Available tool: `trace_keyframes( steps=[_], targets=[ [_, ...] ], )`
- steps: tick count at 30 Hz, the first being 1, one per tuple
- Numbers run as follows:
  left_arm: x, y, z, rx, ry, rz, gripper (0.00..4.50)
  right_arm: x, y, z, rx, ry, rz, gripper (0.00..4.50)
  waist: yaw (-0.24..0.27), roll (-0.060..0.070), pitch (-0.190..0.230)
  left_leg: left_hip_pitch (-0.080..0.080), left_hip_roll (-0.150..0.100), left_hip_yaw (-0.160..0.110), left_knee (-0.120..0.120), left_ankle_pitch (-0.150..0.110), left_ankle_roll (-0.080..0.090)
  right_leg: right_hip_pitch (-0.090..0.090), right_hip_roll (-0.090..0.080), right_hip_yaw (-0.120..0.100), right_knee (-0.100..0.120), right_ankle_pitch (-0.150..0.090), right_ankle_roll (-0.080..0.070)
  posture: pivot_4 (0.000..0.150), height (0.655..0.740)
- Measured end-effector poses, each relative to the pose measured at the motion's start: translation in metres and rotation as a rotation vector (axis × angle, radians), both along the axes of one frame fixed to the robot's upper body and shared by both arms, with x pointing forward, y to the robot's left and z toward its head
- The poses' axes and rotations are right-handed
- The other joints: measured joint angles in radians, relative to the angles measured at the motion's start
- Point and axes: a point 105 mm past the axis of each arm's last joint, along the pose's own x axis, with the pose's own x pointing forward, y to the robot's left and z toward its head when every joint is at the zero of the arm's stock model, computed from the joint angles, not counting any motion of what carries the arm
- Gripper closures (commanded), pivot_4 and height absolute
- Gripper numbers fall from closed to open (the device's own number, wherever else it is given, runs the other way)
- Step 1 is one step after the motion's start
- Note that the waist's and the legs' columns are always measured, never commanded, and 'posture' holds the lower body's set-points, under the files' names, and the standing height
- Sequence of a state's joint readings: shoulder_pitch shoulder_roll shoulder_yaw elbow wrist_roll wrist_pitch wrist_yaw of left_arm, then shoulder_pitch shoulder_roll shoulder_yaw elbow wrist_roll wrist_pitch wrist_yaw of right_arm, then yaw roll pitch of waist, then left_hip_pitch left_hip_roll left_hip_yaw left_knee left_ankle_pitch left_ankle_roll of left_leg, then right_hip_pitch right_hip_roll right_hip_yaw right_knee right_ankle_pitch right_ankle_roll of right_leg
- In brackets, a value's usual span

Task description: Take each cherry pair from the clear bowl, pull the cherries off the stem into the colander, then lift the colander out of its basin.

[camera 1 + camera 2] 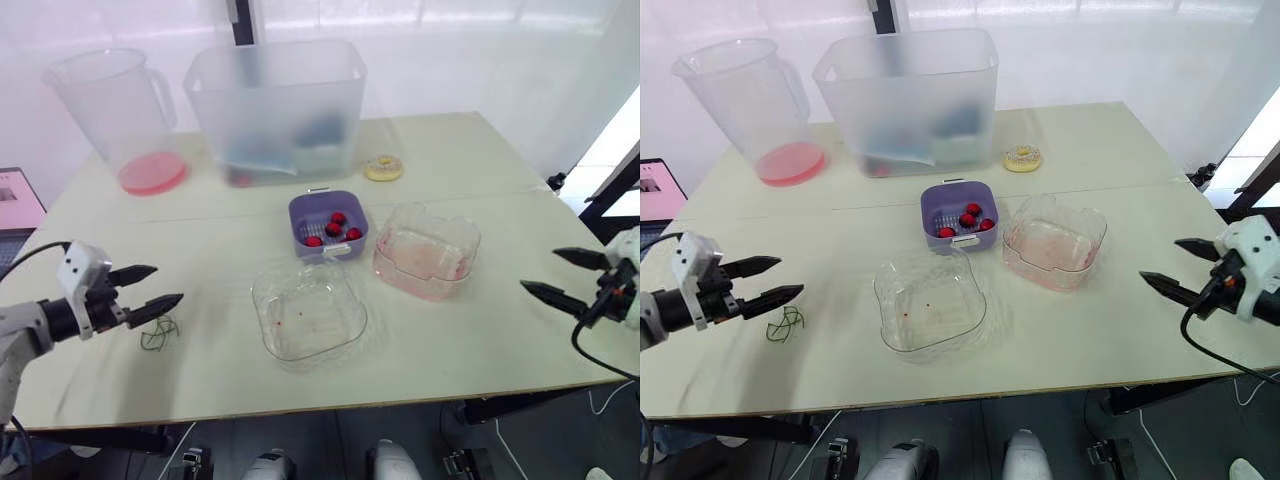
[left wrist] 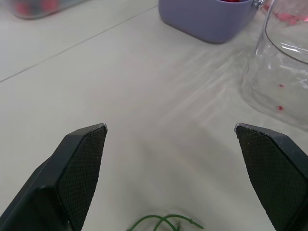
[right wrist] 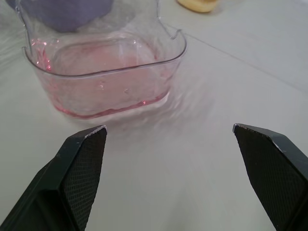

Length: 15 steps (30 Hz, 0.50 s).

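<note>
Left eye view: the clear bowl (image 1: 308, 318) sits near the front of the tabletop (image 1: 480, 340). A few red specks lie in it. The purple colander (image 1: 327, 225) is at 12 o'clock from the bowl, just beside it. Four red cherries (image 1: 333, 229) lie in the colander. A clear tub (image 1: 427, 250) with pink water is at 2 o'clock from the bowl, right next to the colander.

Green stems (image 1: 158, 333) lie on the tabletop at 9 o'clock from the bowl. The left pincer (image 1: 168, 284) hangs just above them with its fingers wide apart, holding nothing. The right pincer (image 1: 540, 270) is at 3 o'clock from the tub, well apart from it. It is open wide too, and empty.

A jug (image 1: 110, 105), a big bin (image 1: 275, 105) and a donut (image 1: 383, 168) stand at the far side.
</note>
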<state>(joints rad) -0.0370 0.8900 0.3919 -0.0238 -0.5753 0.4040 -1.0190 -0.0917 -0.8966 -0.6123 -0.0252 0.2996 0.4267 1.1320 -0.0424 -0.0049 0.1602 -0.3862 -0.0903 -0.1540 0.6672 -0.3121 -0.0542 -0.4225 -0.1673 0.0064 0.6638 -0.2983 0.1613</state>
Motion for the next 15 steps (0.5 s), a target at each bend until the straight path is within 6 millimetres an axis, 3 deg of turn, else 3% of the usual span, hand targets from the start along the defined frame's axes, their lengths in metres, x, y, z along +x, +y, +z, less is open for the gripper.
trace_keyframes(
  steps=[6,9,12,15],
  targets=[
    [-0.004,-0.001,0.003,0.006,-0.023,0.017,0.00,0.003,0.011,-0.006,0.024,0.026,0.042,0.04,-0.001,0.000,0.000,0.000,-0.001,-0.003,0.000,0.000,0.000,0.003,-0.001,-0.003,-0.001,0.000,0.000,0.150,0.7400],
    [-0.005,-0.005,0.003,-0.006,-0.028,0.019,0.00,0.003,0.013,-0.011,0.036,0.046,0.045,0.04,-0.011,0.003,0.000,-0.001,-0.010,-0.029,0.001,0.000,0.004,0.033,-0.011,-0.036,-0.010,-0.001,0.001,0.150,0.7400],
    [-0.005,-0.005,0.002,-0.014,-0.026,0.029,0.00,0.005,0.013,-0.015,0.036,0.060,0.027,0.04,-0.023,0.005,0.000,0.011,-0.026,-0.059,0.002,0.005,0.005,0.056,-0.024,-0.061,-0.017,-0.004,0.005,0.150,0.7400],
    [-0.004,-0.004,0.001,-0.021,-0.026,0.048,0.00,0.007,0.008,-0.016,0.039,0.050,-0.003,0.04,0.001,0.004,-0.001,0.012,-0.024,-0.061,0.002,0.006,0.003,0.056,-0.023,-0.058,-0.019,-0.004,0.005,0.150,0.7400]
  ],
)
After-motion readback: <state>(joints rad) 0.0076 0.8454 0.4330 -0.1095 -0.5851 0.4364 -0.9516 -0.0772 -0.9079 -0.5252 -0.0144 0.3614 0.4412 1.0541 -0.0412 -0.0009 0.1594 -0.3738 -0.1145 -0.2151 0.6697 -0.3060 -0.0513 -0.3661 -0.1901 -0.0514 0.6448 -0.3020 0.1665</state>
